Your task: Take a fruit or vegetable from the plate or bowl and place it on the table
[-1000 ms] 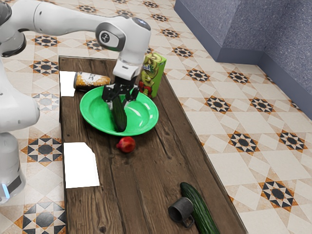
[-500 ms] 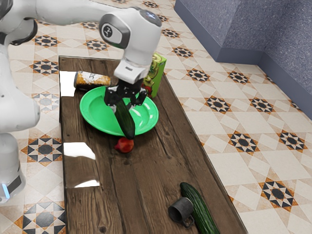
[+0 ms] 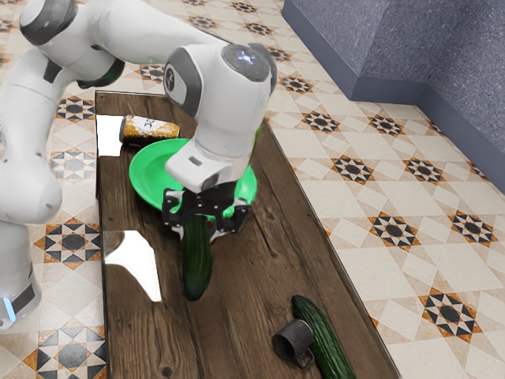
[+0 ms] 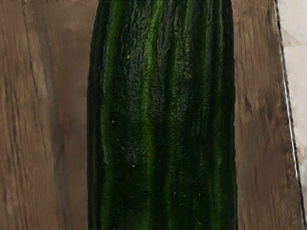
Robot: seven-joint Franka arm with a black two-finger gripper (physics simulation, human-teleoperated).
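Observation:
My gripper [image 3: 200, 227] is shut on a dark green cucumber [image 3: 196, 264] in the exterior view, past the near rim of the green plate [image 3: 150, 180]. The cucumber's free end points toward the bottom of that view, over the wooden table [image 3: 237, 316]. Whether it touches the wood I cannot tell. Seen from my hand, the cucumber [image 4: 163, 115] lies lengthwise across the wrist view, with table wood [image 4: 43, 115] on both sides of it.
A second cucumber [image 3: 322, 339] and a dark metal mug [image 3: 293, 343] are at the table's near end. A can [image 3: 150, 130] lies behind the plate. The small red item is mostly hidden behind my gripper, and my arm covers nearly all of the green box.
My gripper has carried the cucumber from over the plate toward the bottom of the exterior view, out past the rim. The arm now hides most of the red item and the box.

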